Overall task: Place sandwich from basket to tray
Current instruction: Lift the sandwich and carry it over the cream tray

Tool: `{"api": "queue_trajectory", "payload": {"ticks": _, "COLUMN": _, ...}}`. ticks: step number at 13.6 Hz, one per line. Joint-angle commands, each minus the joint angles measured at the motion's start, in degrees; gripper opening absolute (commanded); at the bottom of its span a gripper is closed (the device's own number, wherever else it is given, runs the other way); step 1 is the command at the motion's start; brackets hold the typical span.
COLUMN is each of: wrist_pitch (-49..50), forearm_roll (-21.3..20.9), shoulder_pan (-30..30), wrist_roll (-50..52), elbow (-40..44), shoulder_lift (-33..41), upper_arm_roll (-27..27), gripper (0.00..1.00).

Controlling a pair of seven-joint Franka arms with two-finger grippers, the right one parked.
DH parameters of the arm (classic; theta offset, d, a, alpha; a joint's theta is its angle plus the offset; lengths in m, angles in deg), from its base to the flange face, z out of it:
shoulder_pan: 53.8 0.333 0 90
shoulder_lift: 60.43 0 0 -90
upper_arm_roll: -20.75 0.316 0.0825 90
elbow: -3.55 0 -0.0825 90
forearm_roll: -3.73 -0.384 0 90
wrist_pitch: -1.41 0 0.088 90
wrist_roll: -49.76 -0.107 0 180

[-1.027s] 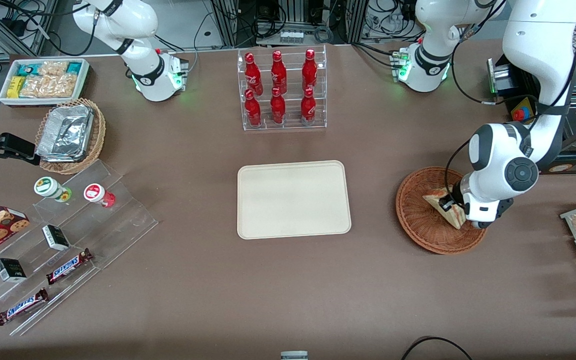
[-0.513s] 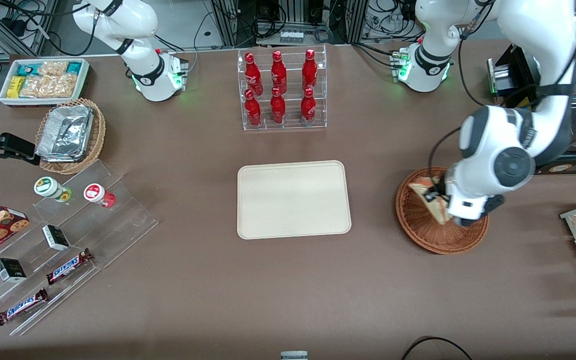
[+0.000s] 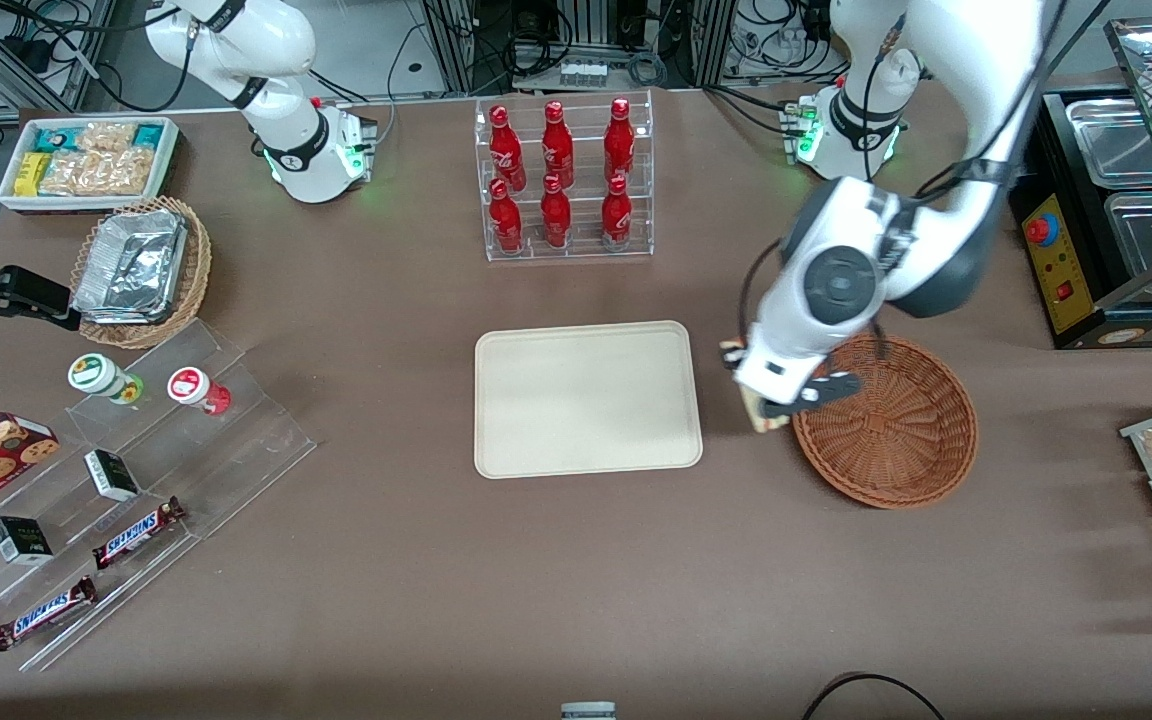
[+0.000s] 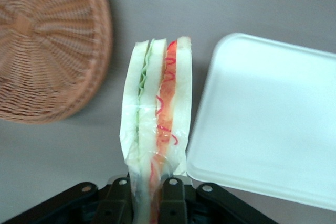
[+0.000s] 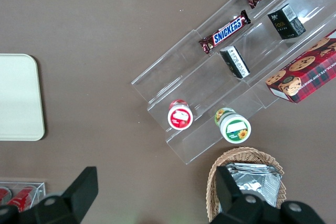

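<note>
Now the tool (image 4: 148,190) is clamped on the sandwich (image 4: 156,124), between basket (image 3: 896,425) and tray (image 3: 586,400)

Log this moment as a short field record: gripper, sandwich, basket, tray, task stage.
gripper: left arm's gripper, shut on the sandwich, above bare table between basket and tray
sandwich: wrapped wedge held by one end between the fingers, out of the basket
basket: reddish-brown wicker, nothing in it
tray: cream, nothing on it
task stage: sandwich lifted out, not yet on the tray
</note>
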Motion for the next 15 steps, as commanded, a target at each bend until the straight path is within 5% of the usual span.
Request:
{"api": "queue_trajectory", "payload": {"ticks": 1, "wrist_pitch": 0.51, "forearm_roll": -0.91, "shoulder_pan": -5.39, "wrist_roll": 2.28, "elbow": 7.7, "shoulder_lift": -6.87, "upper_arm_roll": 0.5, "gripper": 0.0}}
{"api": "queue_trajectory", "payload": {"ticks": 9, "wrist_pitch": -3.71, "forearm_roll": -3.8, "shoulder_pan": -18.23, "wrist_roll": 10.18, "elbow": 21.77, "shoulder_lift": -22.43, "upper_arm_roll": 0.77, "gripper": 0.0}}
{"api": "queue_trajectory", "payload": {"ticks": 15, "wrist_pitch": -3.71, "forearm_roll": -6.72, "shoulder_pan": -20.18, "wrist_roll": 12.48, "elbow": 26.87, "shoulder_lift": -27.71, "upper_arm_roll": 0.85, "gripper": 0.0}}
